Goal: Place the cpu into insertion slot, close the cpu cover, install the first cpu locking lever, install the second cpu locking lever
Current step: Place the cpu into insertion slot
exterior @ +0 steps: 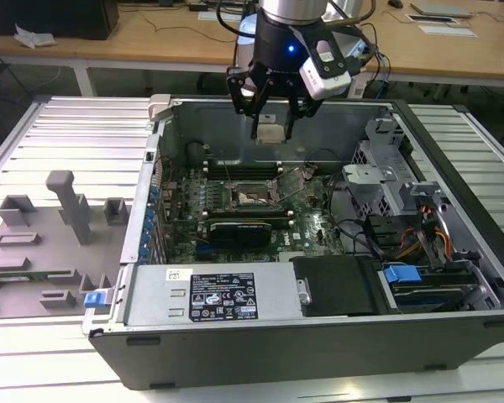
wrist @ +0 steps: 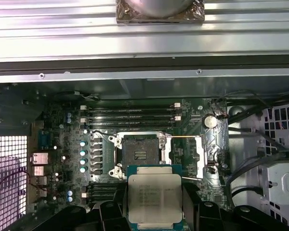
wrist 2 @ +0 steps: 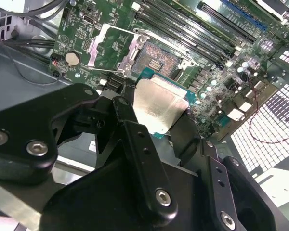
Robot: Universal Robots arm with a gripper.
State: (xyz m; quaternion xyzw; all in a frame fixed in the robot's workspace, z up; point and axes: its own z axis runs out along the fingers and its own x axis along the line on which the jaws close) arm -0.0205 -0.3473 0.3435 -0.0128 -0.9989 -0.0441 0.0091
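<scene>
My gripper [exterior: 270,126] hangs above the open computer case, shut on the cpu [exterior: 270,133], a pale silvery square chip held flat between the black fingers [wrist 2: 127,120]. In both wrist views the cpu [wrist: 155,197] [wrist 2: 159,106] sits a little short of the insertion slot [wrist: 138,155] [wrist 2: 156,60] and well above the board. The slot [exterior: 250,197] lies open, its contact field bare. The cpu cover [wrist: 187,155] [wrist 2: 111,48], a thin metal frame with a square window, is swung open beside the slot.
Long memory slots [exterior: 244,168] run behind the socket and a black graphics card [exterior: 244,227] lies in front of it. A drive cage [exterior: 378,176] and cables fill the case's right. A grey fixture tray [exterior: 50,235] lies at the exterior view's left.
</scene>
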